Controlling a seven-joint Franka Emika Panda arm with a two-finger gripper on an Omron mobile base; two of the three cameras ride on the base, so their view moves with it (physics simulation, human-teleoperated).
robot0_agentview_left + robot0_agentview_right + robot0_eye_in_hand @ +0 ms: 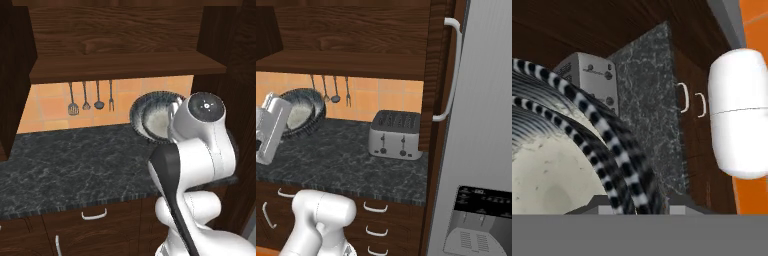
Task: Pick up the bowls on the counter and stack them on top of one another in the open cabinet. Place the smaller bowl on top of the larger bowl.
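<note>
Pinching nested bowls' (152, 116) rim, gripper (634, 202) tips mostly hidden w/ arm blocking bowls' right side

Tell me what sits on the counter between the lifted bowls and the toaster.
Nothing: in the right base view, bare black counter separates the bowls from the toaster; utensils hang on the wall behind.

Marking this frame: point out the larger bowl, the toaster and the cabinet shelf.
larger bowl (315, 114), right base view, on its ribbed dark wall.
toaster (394, 136), right base view, on its silver front face.
cabinet shelf (125, 66), left base view, on the plank's front edge.
</note>
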